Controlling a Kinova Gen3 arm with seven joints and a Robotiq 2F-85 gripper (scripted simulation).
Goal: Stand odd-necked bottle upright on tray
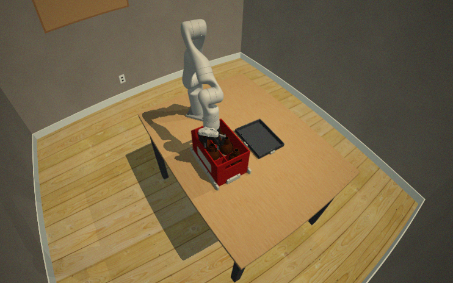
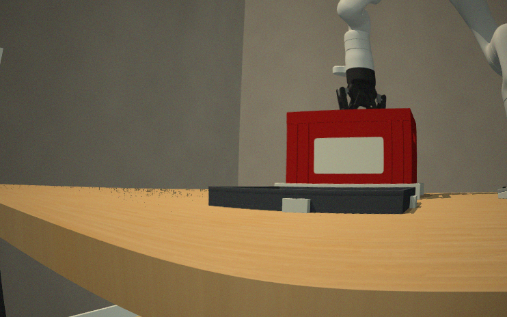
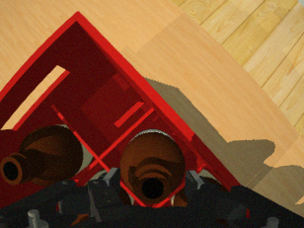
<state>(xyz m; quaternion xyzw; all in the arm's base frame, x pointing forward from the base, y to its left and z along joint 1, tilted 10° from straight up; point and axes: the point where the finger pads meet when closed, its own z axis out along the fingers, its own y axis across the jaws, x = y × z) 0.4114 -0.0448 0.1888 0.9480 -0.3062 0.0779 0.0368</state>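
Note:
The red crate (image 1: 234,172) (image 2: 298,149) (image 3: 114,52) stands on the table, with brown bottles in its compartments. My gripper (image 1: 212,145) (image 3: 152,180) is down in the crate, open, with its fingers on either side of one bottle's neck. That bottle (image 1: 212,153) (image 3: 152,156) stands upright by the long wall, its mouth between the fingertips. A second bottle (image 1: 227,146) is beside it. A third bottle (image 1: 235,154) (image 3: 49,147) is near the handle end. The others are mostly hidden by the gripper. Neck thickness cannot be compared. The dark tray (image 1: 260,138) (image 2: 254,198) holds no bottle.
The tray lies close beside the crate's other long side. Pale blocks (image 1: 232,179) (image 2: 296,205) sit against the bases of crate and tray. Red dividers (image 3: 132,132) separate the compartments, and the corner compartment nearest the handle end is empty. The crate walls stand close around the gripper.

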